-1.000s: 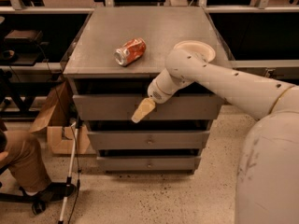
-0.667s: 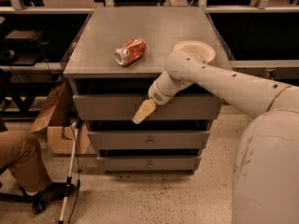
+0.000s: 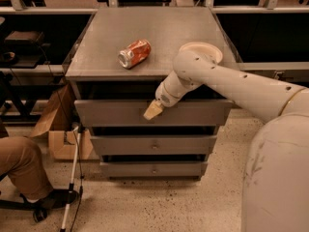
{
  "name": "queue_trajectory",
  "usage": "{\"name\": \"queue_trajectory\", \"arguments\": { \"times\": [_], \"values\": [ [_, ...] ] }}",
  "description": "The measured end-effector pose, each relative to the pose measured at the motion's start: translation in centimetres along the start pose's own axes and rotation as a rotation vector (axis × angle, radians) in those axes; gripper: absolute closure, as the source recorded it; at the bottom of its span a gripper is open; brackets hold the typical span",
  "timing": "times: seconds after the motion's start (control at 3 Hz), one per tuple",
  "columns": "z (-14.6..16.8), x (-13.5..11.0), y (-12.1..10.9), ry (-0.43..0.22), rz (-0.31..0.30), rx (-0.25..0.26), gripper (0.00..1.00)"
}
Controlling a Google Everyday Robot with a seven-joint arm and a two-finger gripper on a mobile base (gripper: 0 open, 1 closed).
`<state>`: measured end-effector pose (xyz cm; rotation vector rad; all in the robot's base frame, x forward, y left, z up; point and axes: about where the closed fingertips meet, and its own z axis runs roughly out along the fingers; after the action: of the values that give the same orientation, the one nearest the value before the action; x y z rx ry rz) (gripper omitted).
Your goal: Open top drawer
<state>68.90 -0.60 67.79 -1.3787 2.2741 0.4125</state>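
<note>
The top drawer (image 3: pixel 106 113) is the widest grey front, just under the cabinet's top (image 3: pixel 159 33), with a dark gap above it. It stands a little further forward than the two narrower fronts below. My gripper (image 3: pixel 152 111) is at the middle of this drawer's front, reaching down from the arm at the right. It covers the spot where the knob sits, so the knob is hidden.
A crushed orange soda can (image 3: pixel 134 53) lies on the cabinet's top. The middle drawer (image 3: pixel 120 145) and bottom drawer (image 3: pixel 125 169) are below. A cardboard box (image 3: pixel 60 124), a white stick (image 3: pixel 72 173) and a person's leg (image 3: pixel 19 168) are at the left. My base (image 3: pixel 275 178) fills the right.
My gripper has started to close at the top drawer's front. The person's leg at the left shows about as much as before.
</note>
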Motion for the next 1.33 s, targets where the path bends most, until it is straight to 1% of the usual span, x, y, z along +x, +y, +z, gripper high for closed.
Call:
{"name": "queue_trajectory", "arguments": {
  "times": [0.33,0.67,1.0,1.33],
  "values": [
    [-0.7,-0.4,0.0,0.0,0.0,0.0,0.69],
    [-1.0,0.1,-0.1,0.002,0.0,0.001,0.99],
    [-1.4,0.1,-0.1,0.003,0.0,0.001,1.0],
    [-1.5,1.0,-0.1,0.009,0.004,-0.001,0.81]
  ]
}}
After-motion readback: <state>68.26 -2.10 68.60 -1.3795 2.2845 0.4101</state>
